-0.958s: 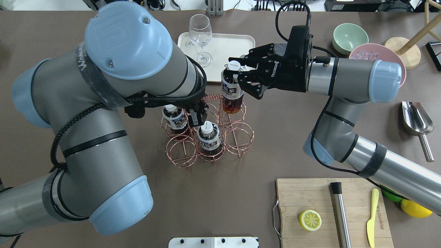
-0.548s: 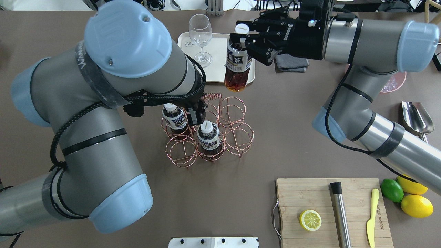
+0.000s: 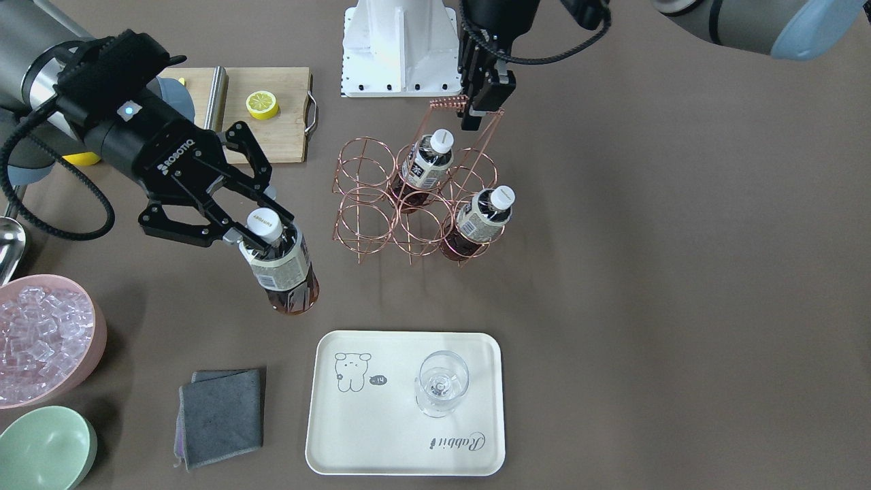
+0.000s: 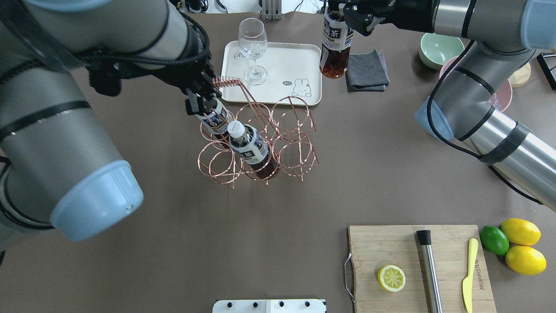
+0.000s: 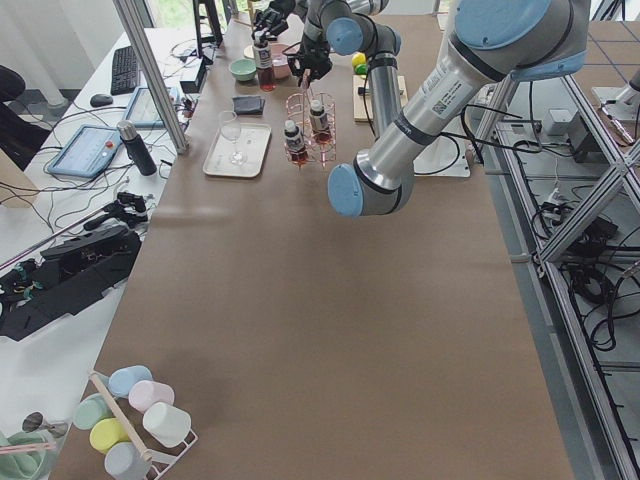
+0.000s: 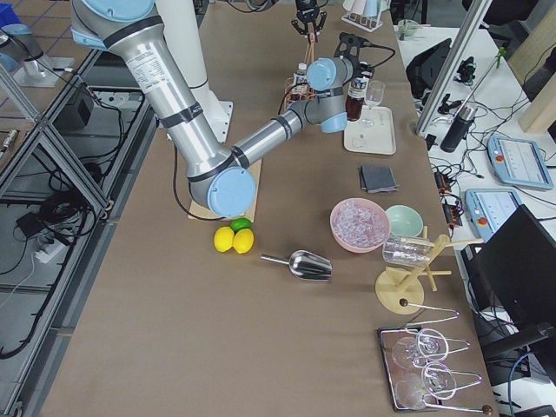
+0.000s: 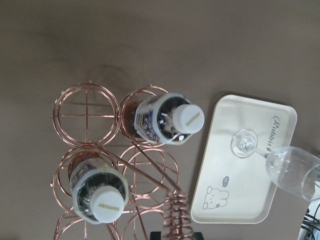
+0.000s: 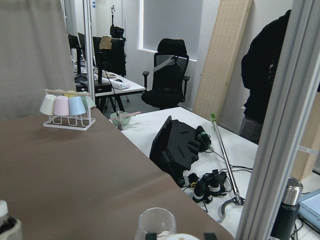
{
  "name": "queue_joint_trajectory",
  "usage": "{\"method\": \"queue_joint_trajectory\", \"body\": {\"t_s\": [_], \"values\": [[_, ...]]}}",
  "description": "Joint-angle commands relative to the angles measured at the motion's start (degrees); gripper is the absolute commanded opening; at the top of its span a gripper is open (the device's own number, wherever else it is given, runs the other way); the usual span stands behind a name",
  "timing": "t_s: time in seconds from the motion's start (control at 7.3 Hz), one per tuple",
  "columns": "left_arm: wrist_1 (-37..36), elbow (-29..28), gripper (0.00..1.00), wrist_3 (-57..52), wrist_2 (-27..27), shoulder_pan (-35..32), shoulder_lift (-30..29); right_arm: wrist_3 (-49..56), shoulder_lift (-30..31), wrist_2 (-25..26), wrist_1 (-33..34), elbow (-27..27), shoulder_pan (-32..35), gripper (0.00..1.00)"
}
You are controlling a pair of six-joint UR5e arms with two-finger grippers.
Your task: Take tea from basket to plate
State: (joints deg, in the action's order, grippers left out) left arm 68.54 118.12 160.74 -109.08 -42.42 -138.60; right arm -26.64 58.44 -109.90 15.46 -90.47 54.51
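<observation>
My right gripper (image 3: 262,230) is shut on the neck of a tea bottle (image 3: 286,269) with a white cap and holds it in the air, off to the side of the cream plate (image 3: 381,435). In the overhead view the bottle (image 4: 333,52) hangs beside the plate (image 4: 278,65), near the grey cloth. My left gripper (image 3: 480,109) is shut on the coiled handle (image 4: 226,81) of the copper wire basket (image 3: 364,204). The basket looks raised and tilted. Two more tea bottles (image 4: 249,145) (image 4: 215,121) stand in it. A clear glass (image 3: 442,381) stands on the plate.
A folded grey cloth (image 3: 221,415) lies beside the plate. A pink bowl of ice (image 3: 41,340) and a green bowl (image 3: 44,446) sit beyond it. A cutting board (image 4: 391,248) with a lemon half, a metal rod and a yellow knife is at the near right, with lemons (image 4: 521,248) beside it.
My right gripper has carried the bottle up out of the basket and away toward the far side, past the plate. My left arm has risen with the basket handle, and the basket looks raised.
</observation>
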Motion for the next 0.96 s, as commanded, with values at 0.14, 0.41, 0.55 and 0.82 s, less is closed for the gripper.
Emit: {"method": "queue_joint_trajectory", "body": {"t_s": [0.14, 0.41, 0.55, 0.82], "values": [[-0.69, 0.80, 0.00, -19.51, -11.83, -15.02, 9.02, -0.16, -5.43, 5.90, -0.16, 11.33, 0.78, 0.00], [2.19, -3.83, 0.00, -33.58, -14.84, -25.99, 16.75, -0.25, -9.21, 11.94, -0.25, 16.36, -1.84, 0.00], [3.69, -10.48, 0.00, -41.91, -19.46, -32.83, 17.83, -0.16, -10.09, 17.03, -2.34, 19.07, -4.82, 0.00], [8.85, -26.37, 0.00, -53.56, -23.55, -41.49, 17.14, -0.16, -11.41, 24.45, -11.39, 26.63, -10.20, 0.00]]}}
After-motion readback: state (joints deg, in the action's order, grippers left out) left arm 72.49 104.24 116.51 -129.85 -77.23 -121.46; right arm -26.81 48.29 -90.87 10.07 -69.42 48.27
